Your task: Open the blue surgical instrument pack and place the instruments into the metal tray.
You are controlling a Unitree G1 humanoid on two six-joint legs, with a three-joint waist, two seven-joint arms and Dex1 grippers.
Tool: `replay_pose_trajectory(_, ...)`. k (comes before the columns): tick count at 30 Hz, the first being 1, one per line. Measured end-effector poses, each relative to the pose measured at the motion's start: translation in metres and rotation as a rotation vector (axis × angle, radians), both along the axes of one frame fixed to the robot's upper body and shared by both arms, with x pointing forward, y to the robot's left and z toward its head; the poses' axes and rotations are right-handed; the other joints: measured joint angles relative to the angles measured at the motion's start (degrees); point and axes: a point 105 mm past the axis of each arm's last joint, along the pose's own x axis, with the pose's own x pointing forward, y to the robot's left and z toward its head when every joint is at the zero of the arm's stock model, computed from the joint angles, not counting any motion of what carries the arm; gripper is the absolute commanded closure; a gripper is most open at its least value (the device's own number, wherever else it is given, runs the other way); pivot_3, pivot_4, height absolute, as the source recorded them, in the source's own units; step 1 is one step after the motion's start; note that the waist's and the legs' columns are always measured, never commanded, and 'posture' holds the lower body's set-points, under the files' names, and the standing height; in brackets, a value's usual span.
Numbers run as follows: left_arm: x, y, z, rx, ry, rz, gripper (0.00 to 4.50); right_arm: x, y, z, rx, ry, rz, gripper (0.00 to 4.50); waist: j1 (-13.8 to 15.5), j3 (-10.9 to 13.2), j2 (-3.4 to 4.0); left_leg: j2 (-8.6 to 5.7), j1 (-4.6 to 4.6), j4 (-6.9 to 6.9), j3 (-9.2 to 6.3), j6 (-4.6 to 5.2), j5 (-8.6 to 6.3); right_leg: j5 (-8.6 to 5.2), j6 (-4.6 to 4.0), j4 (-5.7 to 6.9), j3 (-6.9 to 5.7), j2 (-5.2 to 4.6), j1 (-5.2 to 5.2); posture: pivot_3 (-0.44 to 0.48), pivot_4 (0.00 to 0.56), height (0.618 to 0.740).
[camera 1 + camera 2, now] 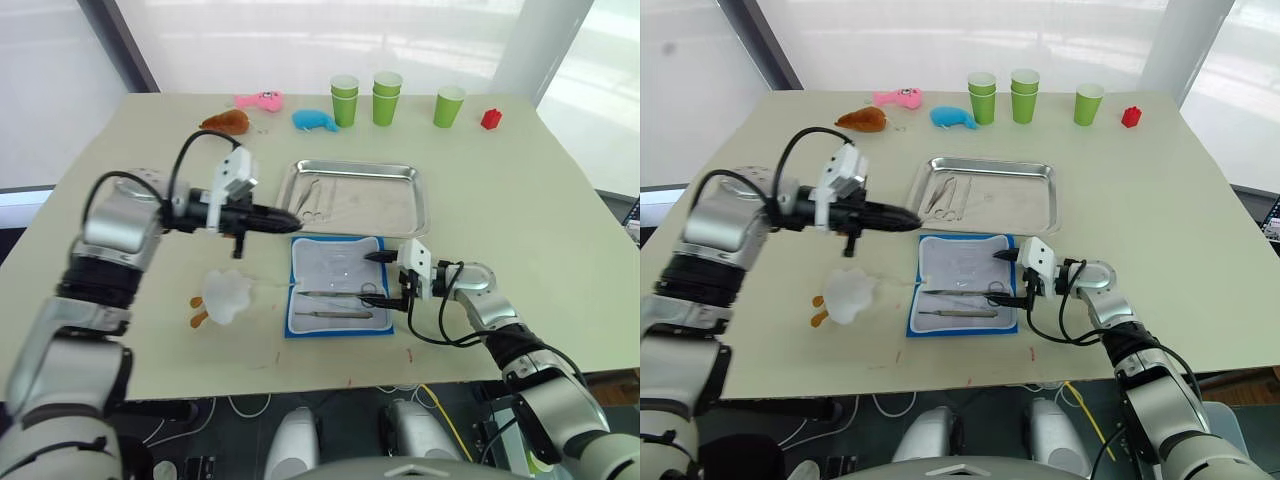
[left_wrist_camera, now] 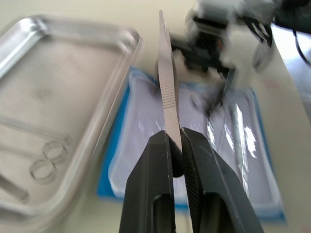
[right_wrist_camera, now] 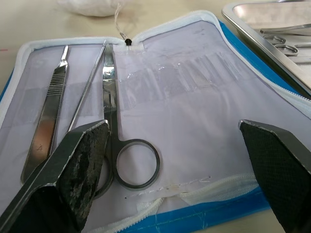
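Left claw grips tweezers above open pack.

Left arm: extended forward and inward, forearm roughly level. Left gripper points toward the robot's right, its two black fingers closed on a flat, serrated silver tweezers that projects straight out past the fingertips. Right arm: elbow bent, forearm angled inward and low. Right gripper points toward the robot's left, its fingers spread wide apart with nothing between them, the pads facing each other.
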Motion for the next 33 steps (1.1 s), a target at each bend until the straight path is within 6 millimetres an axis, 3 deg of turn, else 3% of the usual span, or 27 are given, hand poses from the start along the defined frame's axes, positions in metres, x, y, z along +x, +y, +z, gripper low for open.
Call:
replay_pose_trajectory(8, 0.052, -0.045, -0.001, -0.153, -0.085, 0.406, 4.43, 0.0, -0.001, 0.0, -0.004, -0.002, 0.0, 0.0, 0.1, 0.0, 0.0, -0.04, -0.02, 0.04, -0.03, 0.0, 0.0, 0.12, 0.18, 0.01, -0.01, -0.02, 0.05, 0.0, 0.15, 0.74)
replay_pose_trajectory(12, 0.068, -0.055, -0.001, -0.167, -0.114, 0.571, 4.43, 0.0, -0.002, 0.0, -0.004, -0.001, 0.001, 0.0, 0.1, 0.0, 0.02, -0.05, 0.01, 0.02, -0.06, -0.01, 0.0, 0.21, 0.03, 0.01, -0.03, -0.02, 0.07, 0.0, 0.15, 0.74)
replay_pose_trajectory(14, 0.079, -0.059, -0.012, -0.158, -0.116, 0.714, 4.43, 0.001, -0.002, 0.0, -0.005, -0.002, -0.002, 0.0, 0.1, 0.0, 0.03, -0.07, 0.04, 0.03, -0.06, -0.01, 0.0, 0.22, 0.05, 0.01, -0.03, -0.03, 0.11, 0.0, 0.15, 0.74)
replay_pose_trajectory(25, 0.092, -0.078, -0.041, -0.115, -0.056, 1.036, 4.43, 0.001, -0.002, 0.0, -0.005, -0.002, -0.003, 0.0, 0.1, 0.0, 0.03, -0.09, 0.06, 0.02, -0.1, -0.04, 0.0, 0.18, 0.14, 0.0, -0.05, -0.03, 0.15, 0.0, 0.15, 0.74)
replay_pose_trajectory(33, 0.093, -0.076, -0.064, -0.051, -0.016, 1.18, 4.43, 0.001, -0.002, 0.0, -0.004, -0.001, -0.003, 0.0, 0.1, 0.0, 0.03, -0.11, 0.06, 0.02, -0.12, -0.05, 0.0, 0.14, 0.23, -0.01, -0.07, -0.03, 0.16, 0.0, 0.15, 0.74)
